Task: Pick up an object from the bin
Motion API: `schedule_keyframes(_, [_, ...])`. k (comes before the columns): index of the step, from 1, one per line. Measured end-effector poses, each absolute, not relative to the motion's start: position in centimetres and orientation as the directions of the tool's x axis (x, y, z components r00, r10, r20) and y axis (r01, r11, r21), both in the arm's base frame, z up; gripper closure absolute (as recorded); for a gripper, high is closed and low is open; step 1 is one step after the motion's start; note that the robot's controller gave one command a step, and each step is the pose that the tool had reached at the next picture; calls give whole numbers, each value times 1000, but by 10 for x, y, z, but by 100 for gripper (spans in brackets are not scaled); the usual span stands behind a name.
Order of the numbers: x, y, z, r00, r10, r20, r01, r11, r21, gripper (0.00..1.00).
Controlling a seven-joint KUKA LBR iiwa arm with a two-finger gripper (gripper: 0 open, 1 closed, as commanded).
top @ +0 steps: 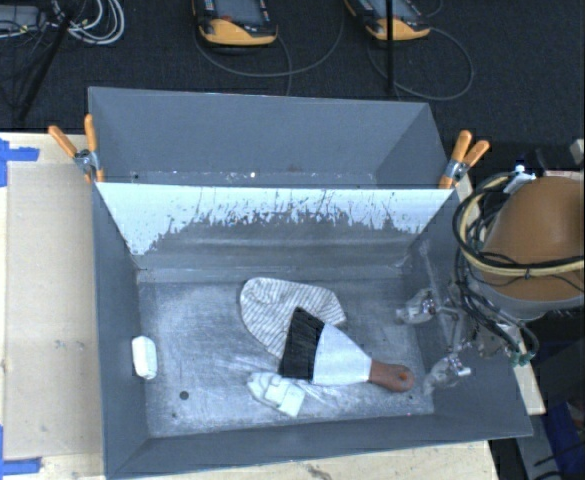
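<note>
A: Biggest risk first: the bin [272, 168] wall. The fingers [418, 310] hang spread wide and empty by the right wall; one could scrape it going down.
B: And the striped cloth [277, 308]?
A: It lies mid-floor under the brush [322, 356], so it would likely drag along. The brown handle tip [392, 376], nearest the fingers, may slip out of a shallow pinch

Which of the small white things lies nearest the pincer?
The crumpled white scrap beside the brush; the white block sits alone by the left wall, farther from the pincer.
</note>
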State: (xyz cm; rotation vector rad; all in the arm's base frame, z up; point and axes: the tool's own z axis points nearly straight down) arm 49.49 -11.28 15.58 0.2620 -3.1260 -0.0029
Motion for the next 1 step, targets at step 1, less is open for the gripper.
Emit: schedule_keyframes(1, [475, -114, 125, -969, -246, 4, -246, 969, 3, 0])
